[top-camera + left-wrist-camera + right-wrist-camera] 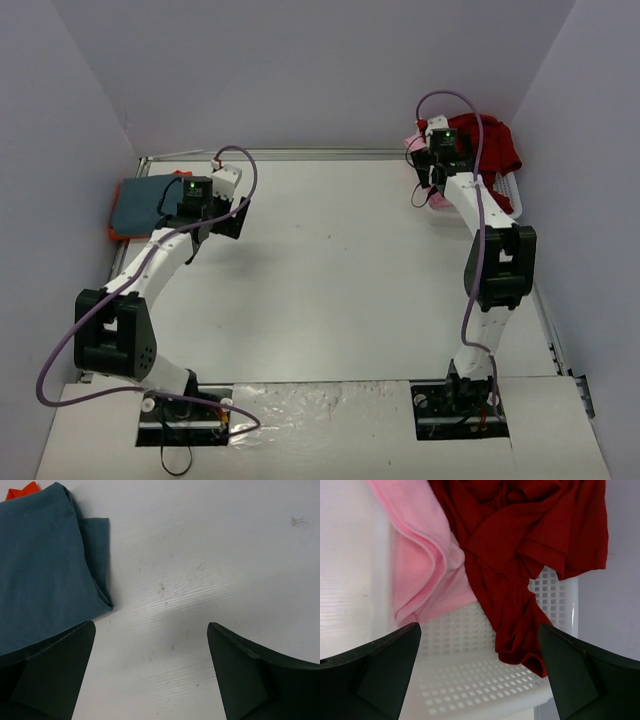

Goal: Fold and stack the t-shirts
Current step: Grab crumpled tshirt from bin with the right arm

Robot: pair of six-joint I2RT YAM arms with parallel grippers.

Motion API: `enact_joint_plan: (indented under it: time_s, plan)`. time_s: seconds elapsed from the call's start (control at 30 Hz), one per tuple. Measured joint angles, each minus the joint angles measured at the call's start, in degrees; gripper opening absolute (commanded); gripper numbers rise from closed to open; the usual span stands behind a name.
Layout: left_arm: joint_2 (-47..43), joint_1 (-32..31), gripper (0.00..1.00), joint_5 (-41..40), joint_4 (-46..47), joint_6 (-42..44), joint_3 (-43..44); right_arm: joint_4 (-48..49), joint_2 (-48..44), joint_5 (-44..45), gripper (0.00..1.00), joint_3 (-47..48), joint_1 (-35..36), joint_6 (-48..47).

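The left end effector (150,670) stood wide open and held nothing, poised over the bare white bench (210,570) just beside the folded teal-blue t-shirt (45,565). That shirt lay flat at the bench's far left edge, with the orange t-shirt (22,490) showing beneath it as a small corner.

The right end effector (480,670) was also wide open and empty, hanging above the white lattice basket (470,675) at the far right corner. The dark red t-shirt (525,535) lay crumpled in the basket, draped over its rim, and the light pink t-shirt (422,565) sat bunched beside it, touching it.

No brand, label or writing could be read anywhere.
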Motion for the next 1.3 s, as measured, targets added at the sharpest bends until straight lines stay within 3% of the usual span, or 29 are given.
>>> enact_joint_plan:
  time_s: [0.33,0.77,1.3]
  plan:
    - [-0.20,0.00,0.94,-0.07,0.98,-0.17,-1.42,2.54,7.23,6.38,1.00,6.58,-5.84,3.45]
    - [-0.20,0.00,0.94,-1.95,3.30,-0.15,-4.44,13.42,17.22,12.76,1.00,9.35,-9.68,1.42]
    - [2.19,0.00,0.94,-3.52,4.11,0.76,-4.59,15.87,35.47,16.13,1.00,30.49,-9.77,-2.95]
